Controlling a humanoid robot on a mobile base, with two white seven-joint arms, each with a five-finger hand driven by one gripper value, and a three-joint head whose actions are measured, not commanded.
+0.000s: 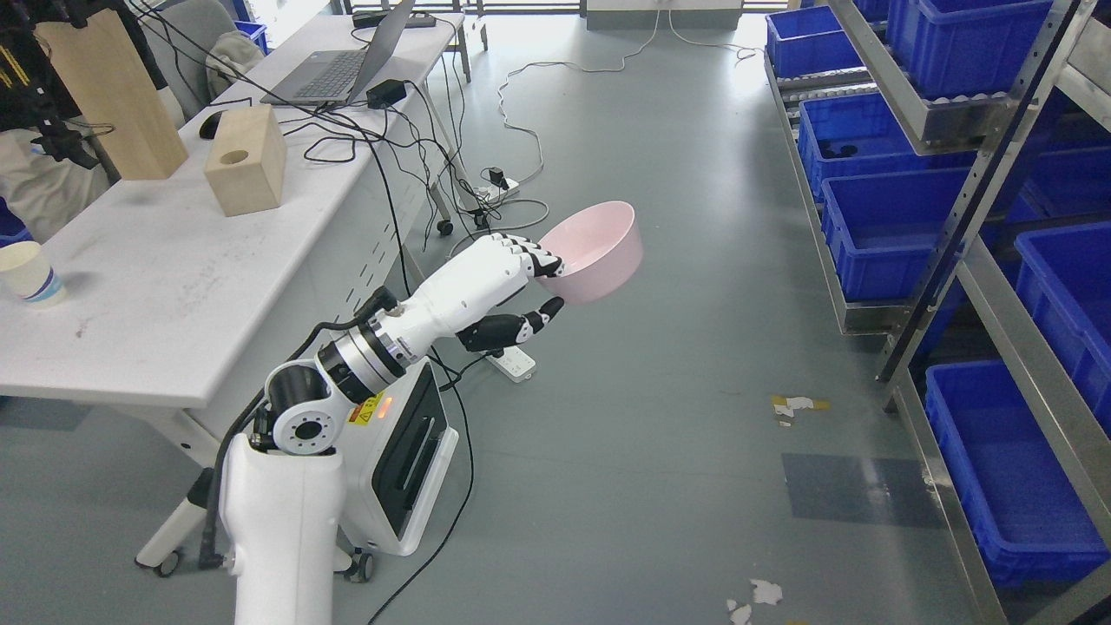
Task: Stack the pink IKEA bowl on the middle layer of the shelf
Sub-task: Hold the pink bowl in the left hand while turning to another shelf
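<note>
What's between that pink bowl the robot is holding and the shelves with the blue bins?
Only bare grey floor, seen in the head view. The left robot hand holds the pink bowl up over it, well short of the shelf.

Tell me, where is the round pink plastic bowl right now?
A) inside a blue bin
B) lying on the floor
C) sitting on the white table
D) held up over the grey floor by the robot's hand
D: the left hand has its fingers hooked over the rim of the round pink plastic bowl, holding it above the grey floor.
</note>
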